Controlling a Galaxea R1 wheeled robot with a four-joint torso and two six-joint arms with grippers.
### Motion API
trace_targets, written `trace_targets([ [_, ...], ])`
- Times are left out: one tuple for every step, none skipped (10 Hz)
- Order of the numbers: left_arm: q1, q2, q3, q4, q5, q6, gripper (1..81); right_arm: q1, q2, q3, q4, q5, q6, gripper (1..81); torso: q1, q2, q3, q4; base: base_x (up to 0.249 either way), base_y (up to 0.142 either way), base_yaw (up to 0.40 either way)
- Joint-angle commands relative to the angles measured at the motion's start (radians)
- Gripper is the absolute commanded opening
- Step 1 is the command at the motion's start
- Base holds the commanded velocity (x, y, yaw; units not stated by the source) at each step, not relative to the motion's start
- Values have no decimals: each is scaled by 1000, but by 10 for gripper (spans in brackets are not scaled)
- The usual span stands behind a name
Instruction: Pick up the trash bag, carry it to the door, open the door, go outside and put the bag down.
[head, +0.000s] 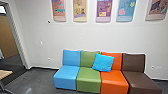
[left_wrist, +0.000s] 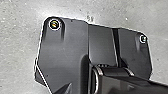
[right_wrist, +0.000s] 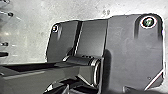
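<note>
Whether the left pincer and the right pincer stand apart, together or clamped on something, I cannot tell. Where the trash bag is, I cannot tell either. In the head view, four armless seats line up side by side along the lower middle and lower right of the frame: a blue seat (head: 65, 78), a green seat (head: 88, 80), an orange seat (head: 114, 82) and a dark brown seat (head: 140, 81). A bright blue cushion (head: 103, 62) sits tilted, spanning the green and orange seats and leaning on their backrests. Behind them rises a pale wall (head: 82, 35), with five colourful posters (head: 103, 11) in a row along the top of the frame. At the left side is a doorway (head: 17, 37); through it show a brown panel (head: 8, 37) and dark flooring (head: 12, 67). A corner of a light wooden tabletop (head: 5, 74) comes in at the lower left. The grey floor (head: 40, 78) has a soft shine. In the right wrist view, small dark objects (right_wrist: 10, 14) appear over pale floor, too blurred to name.
</note>
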Motion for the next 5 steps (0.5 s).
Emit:
trace_targets([
  [-60, -2, 4, 4, 60, 1, 811, 41, -12, 10, -12, -48, -8, 811, 0, 0, 0, 0, 133, 65, 0],
  [-60, -2, 4, 4, 60, 1, 811, 41, -12, 10, -12, -48, -8, 811, 0, 0, 0, 0, 133, 62, 0],
  [-60, -1, 4, 4, 60, 1, 811, 41, -11, 10, -12, -48, -8, 811, 0, 0, 0, 0, 133, 0, 0],
  [-59, -3, 4, 4, 60, 1, 811, 41, -11, 10, -14, -48, -8, 811, 0, 0, 0, 0, 133, 0, 0],
  [-60, -3, 4, 4, 60, 1, 811, 41, -11, 10, -12, -48, -8, 811, 0, 0, 0, 0, 133, 0, 0],
])
